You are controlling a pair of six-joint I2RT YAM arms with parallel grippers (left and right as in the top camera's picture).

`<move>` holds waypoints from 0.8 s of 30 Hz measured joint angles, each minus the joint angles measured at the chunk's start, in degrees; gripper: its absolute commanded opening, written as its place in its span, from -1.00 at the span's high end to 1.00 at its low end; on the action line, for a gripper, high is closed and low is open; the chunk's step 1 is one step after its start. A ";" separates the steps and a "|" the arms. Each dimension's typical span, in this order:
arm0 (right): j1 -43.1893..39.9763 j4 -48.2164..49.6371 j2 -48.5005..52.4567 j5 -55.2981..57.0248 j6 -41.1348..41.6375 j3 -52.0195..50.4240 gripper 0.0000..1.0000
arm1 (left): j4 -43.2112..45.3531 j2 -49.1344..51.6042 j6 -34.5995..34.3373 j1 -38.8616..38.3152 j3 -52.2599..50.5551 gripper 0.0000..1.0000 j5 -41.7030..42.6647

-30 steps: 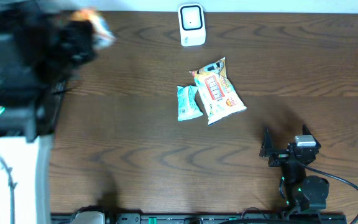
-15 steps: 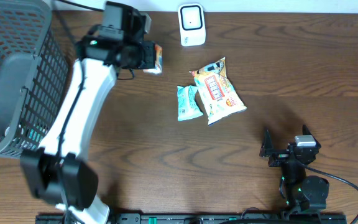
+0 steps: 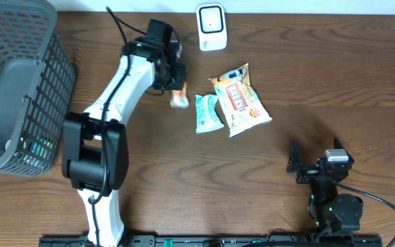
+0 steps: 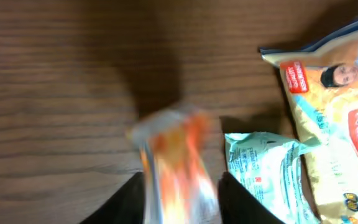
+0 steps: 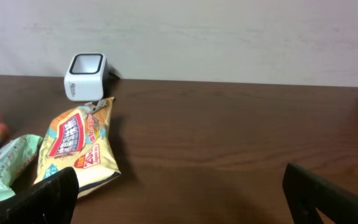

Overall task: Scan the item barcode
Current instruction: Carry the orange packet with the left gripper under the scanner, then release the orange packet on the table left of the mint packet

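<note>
A small orange snack packet (image 3: 179, 100) shows blurred just below my left gripper (image 3: 173, 79), left of a teal packet (image 3: 208, 113) and a yellow snack bag (image 3: 241, 101). In the left wrist view the orange packet (image 4: 176, 162) is smeared between my sharp black fingers while the left gripper (image 4: 183, 177) stands open, the packet loose and slipping out over the table. The white barcode scanner (image 3: 211, 27) stands at the far edge, facing forward. My right gripper (image 3: 314, 154) rests open near the front right, holding nothing (image 5: 179, 186).
A grey mesh basket (image 3: 19, 82) fills the far left of the table. The teal packet (image 4: 266, 168) and yellow bag (image 4: 334, 112) lie close on the right of the left gripper. From the right wrist view the scanner (image 5: 86, 68) stands behind the yellow bag (image 5: 76, 146).
My left arm swung from the basket across to the table's middle with the orange packet, then its jaws parted and the packet is dropping. The right arm stayed still.
</note>
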 measured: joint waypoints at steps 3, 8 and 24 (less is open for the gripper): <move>0.00 0.00 0.00 0.00 0.00 0.00 -0.99 | 0.07 0.22 -0.26 -0.92 0.00 0.07 0.00; 0.00 0.00 0.00 0.00 0.00 0.00 -0.98 | 0.20 0.15 -0.26 -1.88 0.00 0.07 0.02; 0.00 0.00 0.00 0.00 0.02 0.00 -0.99 | 6.64 -25.64 -0.22 12.98 2.64 -0.52 -2.54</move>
